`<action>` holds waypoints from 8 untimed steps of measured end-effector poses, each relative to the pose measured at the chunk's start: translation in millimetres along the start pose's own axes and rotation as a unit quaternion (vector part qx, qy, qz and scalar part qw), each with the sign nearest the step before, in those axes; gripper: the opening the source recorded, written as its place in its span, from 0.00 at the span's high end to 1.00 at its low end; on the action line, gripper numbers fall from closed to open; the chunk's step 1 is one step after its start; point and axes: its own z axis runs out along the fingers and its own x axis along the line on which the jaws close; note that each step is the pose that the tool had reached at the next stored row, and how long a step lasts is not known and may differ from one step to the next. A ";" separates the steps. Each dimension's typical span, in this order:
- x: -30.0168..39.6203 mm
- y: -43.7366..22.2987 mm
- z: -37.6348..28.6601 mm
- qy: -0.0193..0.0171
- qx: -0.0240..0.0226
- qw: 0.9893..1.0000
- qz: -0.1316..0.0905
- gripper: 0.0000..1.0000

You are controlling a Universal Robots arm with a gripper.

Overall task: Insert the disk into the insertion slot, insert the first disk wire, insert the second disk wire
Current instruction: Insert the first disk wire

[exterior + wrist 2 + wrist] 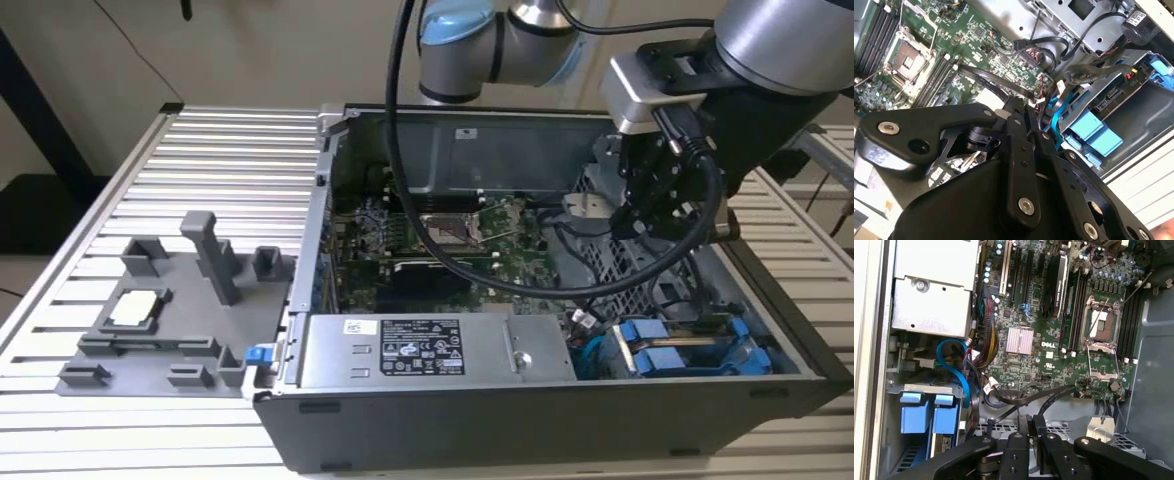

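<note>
Blue disk carrier [929, 415], green motherboard [1054, 340], black tool [1026, 127], grey case [534, 425]

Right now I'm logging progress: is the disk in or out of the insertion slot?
In: the disk sits between the blue carrier handles inside the insertion slot.

Robot lab: slatted aluminium workbench [214, 150], opened computer case [534, 400].

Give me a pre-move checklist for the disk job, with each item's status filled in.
1. Disk seated in the insertion slot: ok, blue carrier tabs sit in the cage.
2. Gripper above the open case, off the disk: ok.
3. Gripper empty: cannot tell.
4. Blue cable near the disk located: ok, it loops beside the cage.
5. Wires plugged into the disk: cannot tell.
</note>
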 end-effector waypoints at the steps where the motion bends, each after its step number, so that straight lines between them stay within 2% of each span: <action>1: 0.1 0.0 0.4 0.001 0.000 1.000 0.000 0.84; 7: 3.4 0.4 0.2 0.017 -0.002 1.000 0.001 0.84; 8: 4.0 0.3 0.0 0.021 -0.002 1.000 0.002 0.84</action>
